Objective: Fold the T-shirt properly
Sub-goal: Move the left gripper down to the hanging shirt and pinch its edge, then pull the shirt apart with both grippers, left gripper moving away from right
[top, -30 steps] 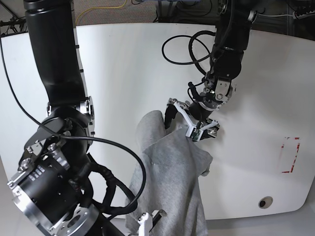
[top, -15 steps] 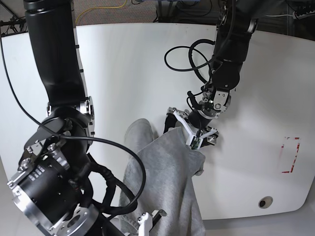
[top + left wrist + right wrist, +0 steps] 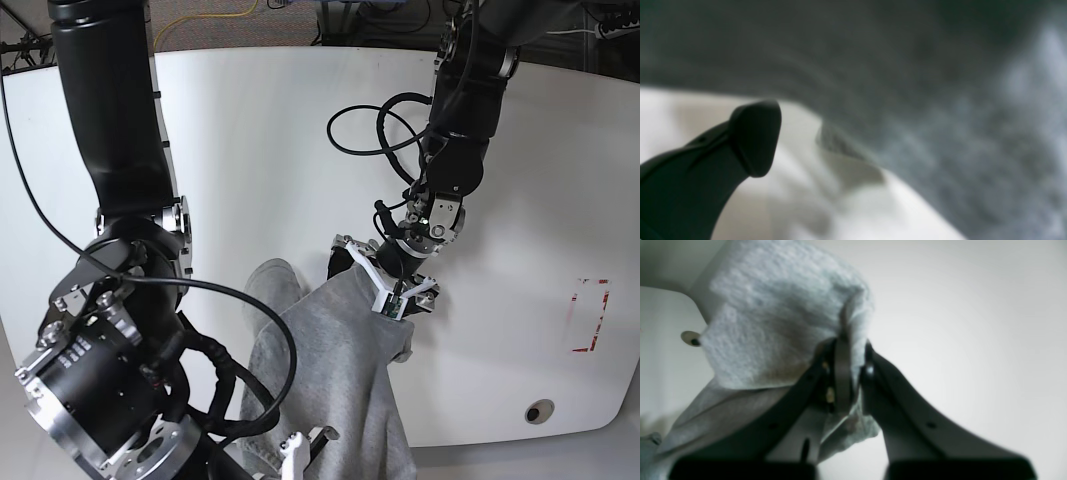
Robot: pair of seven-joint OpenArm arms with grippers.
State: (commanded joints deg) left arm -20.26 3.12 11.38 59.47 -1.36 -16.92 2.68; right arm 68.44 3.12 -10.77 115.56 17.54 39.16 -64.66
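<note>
The heather-grey T-shirt hangs bunched from the table's front part down toward the bottom of the base view; no lettering shows. My right gripper is shut on a fold of the T-shirt; in the base view it sits at the bottom edge. My left gripper is at the shirt's upper edge. In the left wrist view one dark finger stands well left of centre, apart from the blurred fabric. The fabric hides the other finger.
The left arm carries a black cable loop over the white table. A red-marked patch and a round grommet lie at the right front. The table's front edge curves just below them.
My left gripper has come down and toward the front-left along the shirt's upper edge. The raised hump of the shirt has sunk and shifted left.
</note>
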